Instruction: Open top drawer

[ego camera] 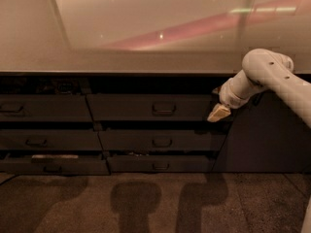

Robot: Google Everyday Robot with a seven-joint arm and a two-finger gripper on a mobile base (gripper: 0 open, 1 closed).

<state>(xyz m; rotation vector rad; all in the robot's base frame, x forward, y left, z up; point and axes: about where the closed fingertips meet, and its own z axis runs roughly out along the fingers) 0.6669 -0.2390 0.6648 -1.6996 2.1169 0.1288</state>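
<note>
The top drawer [121, 108] is the wide dark grey front just under the countertop, in the middle column. Its small loop handle [164, 108] sits at the centre of the front. A dark gap shows between the front's upper edge and the counter. My gripper [218, 113], with a pale tan tip, hangs from the white arm [265, 69] that comes in from the right. It is at the right end of the top drawer front, roughly level with the handle and well to its right.
Two shallower drawer fronts [160, 141] lie below the top one. A left column of drawers [43, 108] runs off the frame; its lowest drawer [48, 163] stands ajar with something pale inside. A pale countertop [146, 57] overhangs everything. Brown carpet [146, 203] is in front.
</note>
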